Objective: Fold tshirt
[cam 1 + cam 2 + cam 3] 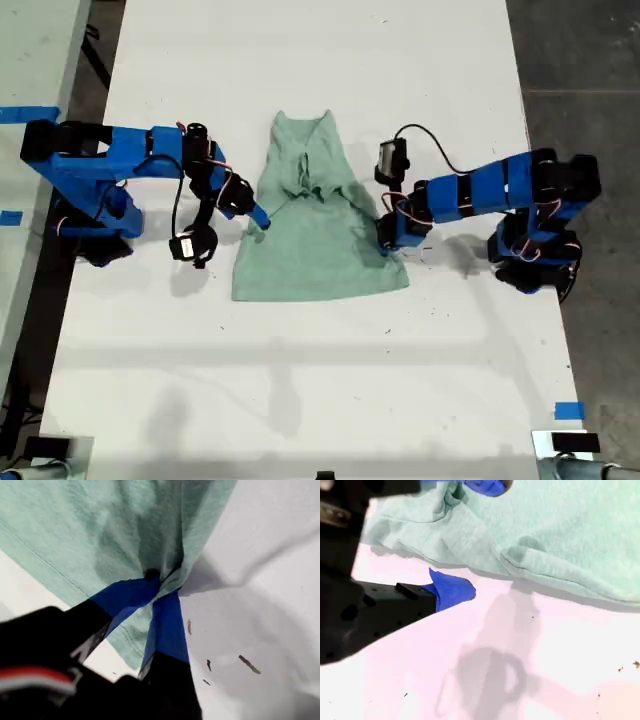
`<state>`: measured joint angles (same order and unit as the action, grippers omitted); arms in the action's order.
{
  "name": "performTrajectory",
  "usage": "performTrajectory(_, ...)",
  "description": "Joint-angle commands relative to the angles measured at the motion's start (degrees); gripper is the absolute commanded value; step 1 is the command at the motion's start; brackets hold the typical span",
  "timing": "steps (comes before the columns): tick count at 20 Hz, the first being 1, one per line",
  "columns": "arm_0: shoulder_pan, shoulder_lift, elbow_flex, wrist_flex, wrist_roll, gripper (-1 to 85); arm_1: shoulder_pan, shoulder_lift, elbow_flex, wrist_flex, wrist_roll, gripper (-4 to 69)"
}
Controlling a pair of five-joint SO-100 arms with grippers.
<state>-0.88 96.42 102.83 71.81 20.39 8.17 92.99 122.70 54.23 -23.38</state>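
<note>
Clearly the tshirt (318,225) is light, limp cloth lying mid-worktop (300,380), sleeves tucked in; edges and corners look like the best holds. My first gripper (162,587) has its fingers pinched together on a fold of its edge. My second gripper (470,532) stands fingers apart, straddling the hem, at three o'clock of the shirt in the exterior view.

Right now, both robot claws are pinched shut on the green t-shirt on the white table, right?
Not quite. Only my first gripper is pinched shut on the tshirt. The second wrist view shows my second gripper open, jaws apart at the cloth's edge on the white table.
</note>
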Motion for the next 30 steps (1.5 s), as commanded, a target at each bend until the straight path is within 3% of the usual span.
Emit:
performTrajectory(1,1.5,2.1,-2.4,-0.1,-0.7,24.6,-1.3,1.7,-1.9,6.4,0.7,-1.2)
performTrajectory(5,2.2,2.0,-2.5,-0.4,-1.1,24.6,-4.2,8.4,-10.1,18.5,1.3,-1.2)
performTrajectory(7,2.2,1.8,-2.5,-0.8,-1.2,24.6,-5.1,8.5,-17.0,21.2,1.6,-1.2)
performTrajectory(12,1.9,1.7,-2.8,-1.1,-1.2,24.5,-6.7,-6.4,-36.2,19.6,2.5,-1.2)
performTrajectory(16,1.9,1.6,-3.3,-0.9,-1.2,24.4,-6.9,-21.6,-46.6,14.1,5.6,-1.5)
performTrajectory(17,1.9,1.6,-3.5,-0.6,-1.2,24.4,-7.2,-24.0,-47.1,12.8,6.5,1.7)
performTrajectory(19,2.0,1.6,-3.7,-0.4,-1.2,24.4,-8.0,-27.8,-50.1,12.8,6.8,21.9)
performTrajectory(21,2.0,1.5,-3.9,-0.3,-1.3,24.4,-8.8,-28.1,-53.2,16.6,6.9,29.0)
performTrajectory(26,2.7,-0.5,-7.0,2.5,-2.4,24.7,-9.6,-17.3,-57.0,30.1,6.5,26.2)
performTrajectory(30,4.7,-3.2,-11.1,6.2,-5.1,25.6,-7.9,-6.6,-50.9,35.9,6.1,23.7)
